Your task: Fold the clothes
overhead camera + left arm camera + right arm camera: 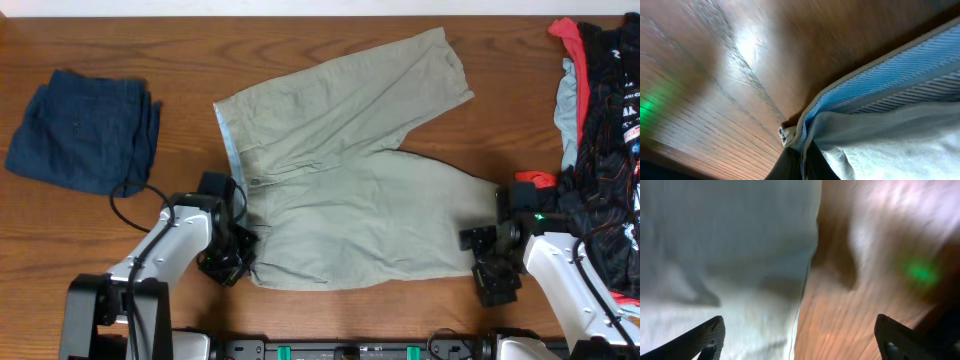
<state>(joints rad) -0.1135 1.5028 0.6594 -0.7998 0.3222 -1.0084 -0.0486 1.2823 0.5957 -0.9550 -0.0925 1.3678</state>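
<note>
The khaki shorts (340, 180) lie spread flat across the middle of the table, with the pale blue waistband lining (232, 145) showing at the left. My left gripper (238, 255) is shut on the waistband corner at the shorts' front left; the left wrist view shows the fingers (802, 162) pinching the khaki edge and blue striped lining (890, 75). My right gripper (488, 262) is open at the front right leg hem. In the right wrist view its fingers (800, 340) straddle the hem (740, 280), with wood on the right.
A folded dark blue denim garment (85, 130) lies at the far left. A heap of red, black and pale-blue garments (605, 120) lies along the right edge, close to my right arm. A black cable (130, 205) loops near the left arm.
</note>
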